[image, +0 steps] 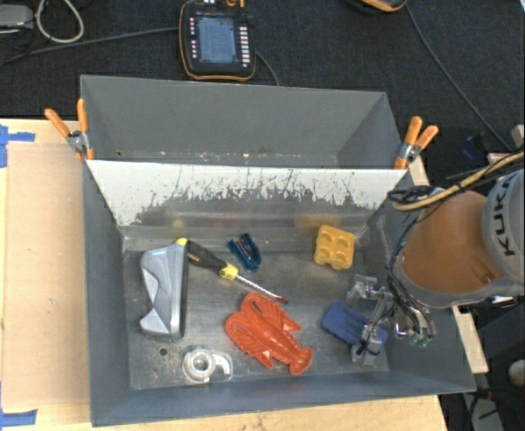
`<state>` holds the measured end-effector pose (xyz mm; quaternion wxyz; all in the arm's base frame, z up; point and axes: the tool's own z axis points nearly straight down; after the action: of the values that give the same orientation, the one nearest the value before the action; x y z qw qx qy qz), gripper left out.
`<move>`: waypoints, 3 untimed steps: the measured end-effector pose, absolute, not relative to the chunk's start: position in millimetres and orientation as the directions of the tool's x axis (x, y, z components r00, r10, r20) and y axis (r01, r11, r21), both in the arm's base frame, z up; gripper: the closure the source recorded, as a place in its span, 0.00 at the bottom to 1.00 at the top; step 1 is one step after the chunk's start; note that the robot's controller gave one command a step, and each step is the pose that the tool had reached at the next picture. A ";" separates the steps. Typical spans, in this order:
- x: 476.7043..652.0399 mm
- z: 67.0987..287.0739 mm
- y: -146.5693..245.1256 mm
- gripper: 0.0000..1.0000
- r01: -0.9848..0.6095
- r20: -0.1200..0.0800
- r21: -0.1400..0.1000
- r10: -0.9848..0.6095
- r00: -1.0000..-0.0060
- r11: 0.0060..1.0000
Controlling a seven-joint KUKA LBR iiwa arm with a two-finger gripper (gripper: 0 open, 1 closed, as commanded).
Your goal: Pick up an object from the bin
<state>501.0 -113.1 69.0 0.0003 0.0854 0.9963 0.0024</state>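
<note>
My gripper (pixel 371 329) hangs low at the right end of the bin floor. It is over the right part of a small dark blue block-like thing (pixel 337 321), with one finger at its back side and one at its front side, and part of that thing is hidden under it. A red plastic lobster-shaped toy (pixel 266 333) lies just left of the blue thing. Behind the gripper, towards the back wall, sits a yellow studded brick (pixel 335 246).
A screwdriver with a black and yellow handle (pixel 224 270) lies slanted in the middle. A small blue clip (pixel 244 251) is behind it. A grey angular tool (pixel 163 290) stands at the left. A silver ring-shaped piece (pixel 206 364) lies near the front wall.
</note>
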 end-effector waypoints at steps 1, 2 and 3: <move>503.9 72.4 -115.4 1.00 0.135 0.009 0.005 0.135 -0.991 0.991; 504.0 72.6 -115.3 1.00 0.135 0.009 0.004 0.135 -0.991 0.991; 503.2 93.5 -114.4 1.00 0.133 0.011 0.006 0.133 -0.991 0.991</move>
<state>503.2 -114.4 93.5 -0.0054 0.0668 0.9977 0.0033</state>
